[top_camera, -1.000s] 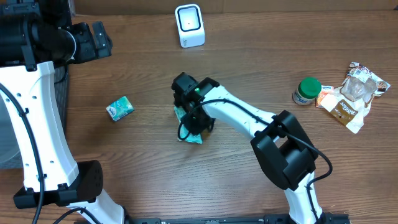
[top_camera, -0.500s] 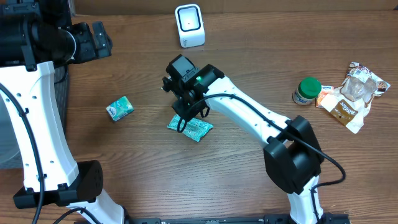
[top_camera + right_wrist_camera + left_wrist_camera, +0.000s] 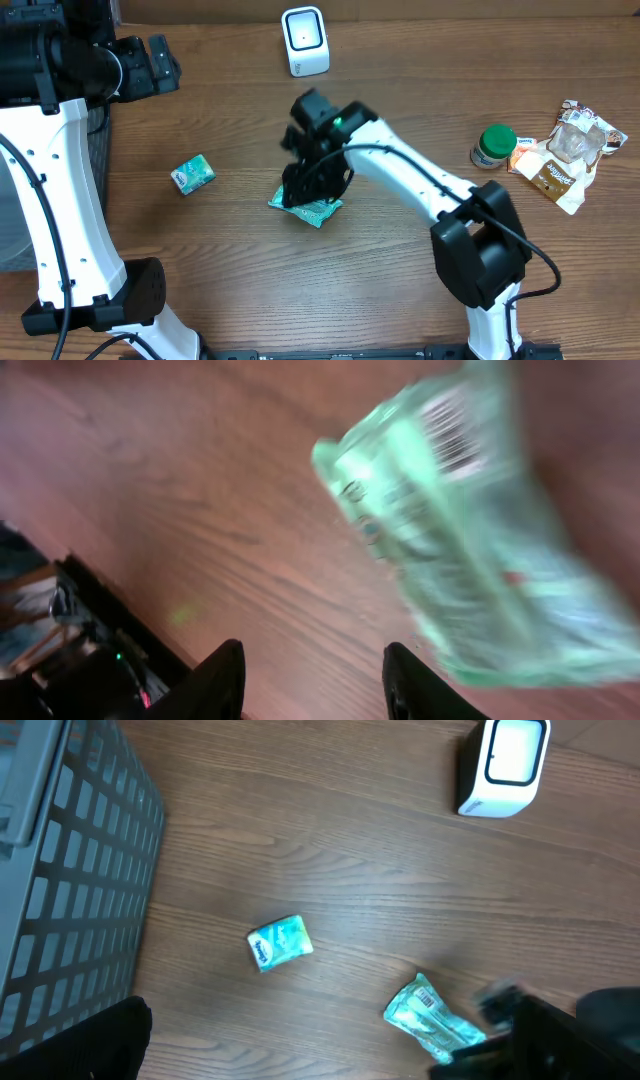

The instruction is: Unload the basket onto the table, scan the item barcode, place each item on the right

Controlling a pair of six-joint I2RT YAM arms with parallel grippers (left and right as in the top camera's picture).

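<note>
Right gripper [image 3: 315,678] has shifted left over the green packet [image 3: 320,210], jaws parting wider, empty. The packet stays flat on the surface [image 3: 250,290]. Left gripper [image 3: 150,62] still gapes wide.

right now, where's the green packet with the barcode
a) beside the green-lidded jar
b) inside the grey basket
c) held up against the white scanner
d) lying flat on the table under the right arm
d: the green packet lies flat on the wooden table, the right fingers stand apart with nothing between them, and the white scanner stands well clear of it.
</note>
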